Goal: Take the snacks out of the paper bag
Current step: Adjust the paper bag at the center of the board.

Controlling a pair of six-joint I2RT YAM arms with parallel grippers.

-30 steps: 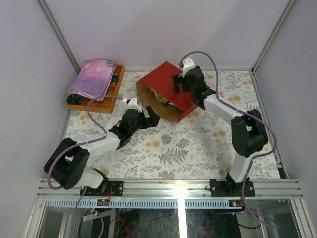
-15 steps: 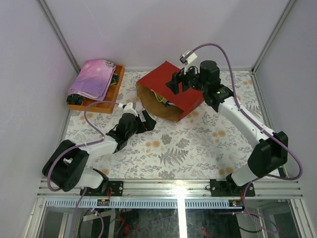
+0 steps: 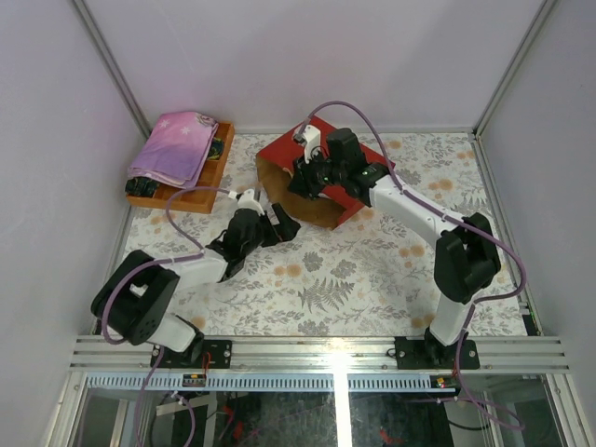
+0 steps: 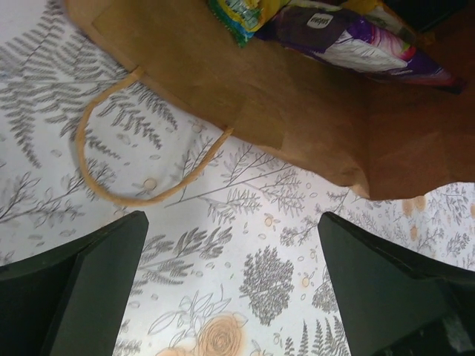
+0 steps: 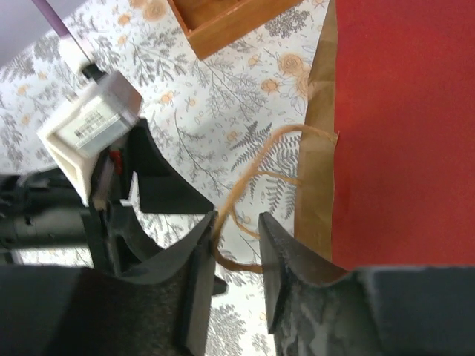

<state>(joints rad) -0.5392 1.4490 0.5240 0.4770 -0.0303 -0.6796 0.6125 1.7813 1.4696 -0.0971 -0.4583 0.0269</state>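
Bag: the big red paper bag with the brown kraft inside [image 3: 346, 158] was lying on its side on the floral-print table cover [image 3: 354, 279]. In the overhead view it sat at roughly 12 o'clock from the middle of the table.
Which way it pointed: the long axis ran from about 1 o'clock to 7 o'clock. The closed bottom was at the 1 o'clock end and the open mouth gaped toward 7 o'clock, pretty much straight at the left arm.
Snacks: small glossy packets were lying just inside the mouth on the kraft lining. A purple packet [image 4: 356, 37] and a green-yellow packet [image 4: 241, 15] showed side by side in the left wrist view. Anything deeper in, couldn't tell.
Right gripper: the right gripper [image 5: 237, 219] was up at the top lip of the mouth. Its fingers were pulled in narrow, with the upper twisted paper handle [image 5: 256, 157] running through the gap. Pinched or just threaded, honestly couldn't tell.
Left gripper: the left gripper [image 4: 231, 222] was spread wide and holding nothing, low over the table cover at 7 o'clock of the mouth.
Lower handle: the lower twisted paper handle [image 4: 79, 148] lay flat on the cover as a loop, between the mouth and the left fingers.
Side stuff: a wooden tray [image 3: 200, 196] sat at 10 o'clock, well apart from the bag, with a folded pink-purple cloth [image 3: 177, 149] on it.
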